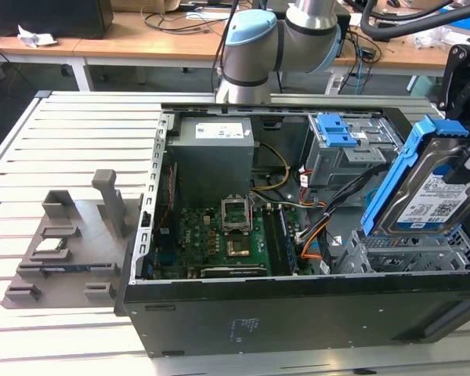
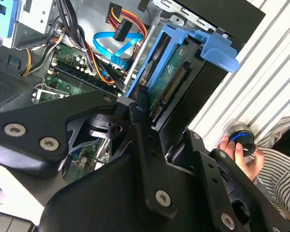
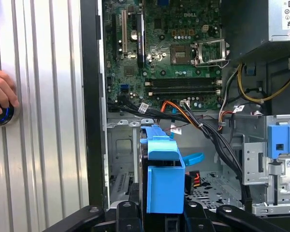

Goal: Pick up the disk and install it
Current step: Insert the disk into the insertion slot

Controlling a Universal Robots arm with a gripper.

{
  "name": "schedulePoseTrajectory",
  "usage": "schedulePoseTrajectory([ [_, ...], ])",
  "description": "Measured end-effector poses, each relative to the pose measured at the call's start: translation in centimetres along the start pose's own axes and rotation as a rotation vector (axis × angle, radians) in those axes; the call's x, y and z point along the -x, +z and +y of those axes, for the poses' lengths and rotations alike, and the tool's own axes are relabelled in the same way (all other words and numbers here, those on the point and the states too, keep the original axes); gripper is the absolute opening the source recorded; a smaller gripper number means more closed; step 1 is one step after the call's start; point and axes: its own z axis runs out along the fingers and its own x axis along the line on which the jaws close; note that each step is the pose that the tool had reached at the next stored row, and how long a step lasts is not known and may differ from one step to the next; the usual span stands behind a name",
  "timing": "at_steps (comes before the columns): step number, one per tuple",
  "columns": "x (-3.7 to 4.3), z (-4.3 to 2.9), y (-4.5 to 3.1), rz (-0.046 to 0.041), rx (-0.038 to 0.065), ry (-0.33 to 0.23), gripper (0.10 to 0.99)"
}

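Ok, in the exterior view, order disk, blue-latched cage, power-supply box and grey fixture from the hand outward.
1. disk, in the hand, at the exterior view's right.
2. blue-latched cage, just leftward.
3. power-supply box, mid-frame.
4. grey fixture, exterior view's far left.

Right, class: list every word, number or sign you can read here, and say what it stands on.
Only "DELL" can be quoted with confidence, on the green motherboard.
Label on the disk: print too small to read.
White sticker on the grey power box: too small to read.
Pale marking on the computer case front: blurred.
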Motion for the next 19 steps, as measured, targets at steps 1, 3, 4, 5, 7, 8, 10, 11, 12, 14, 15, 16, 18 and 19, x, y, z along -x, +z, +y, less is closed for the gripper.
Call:
schedulePoseTrajectory([
  [1,0.0,0.0,0.0,0.0,0.0,0.0,0.357],
  [3,0.0,0.0,0.07,0.0001,0.0,-0.004,0.357],
  [4,0.0,0.0,0.23,0.0012,0.0,-0.009,0.357],
  [5,0.0,0.0,0.3,0.0013,0.0,-0.011,0.357],
  [7,0.0,-0.08,0.58,0.0022,0.0,-0.018,0.357],
  [8,0.0,-0.1,0.72,0.0025,0.0,-0.019,0.357],
  [10,0.0,-0.1,1.0,0.0024,0.0,-0.02,0.357],
  [11,0.0,-0.1,1.16,0.0025,0.0,-0.02,0.357],
  [12,-0.01,-0.09,1.3,0.0025,0.0,-0.02,0.357],
  [14,-0.01,-0.09,1.7,0.0025,0.0,-0.02,0.357],
  [15,-0.01,-0.08,2.07,0.0025,0.0,-0.02,0.357],
  [16,-0.01,-0.07,2.45,0.0026,0.0,-0.02,0.357],
  [18,-0.02,-0.07,2.65,0.0025,0.0,-0.02,0.357],
  [19,-0.02,-0.07,2.73,0.0024,0.0,-0.02,0.357],
])
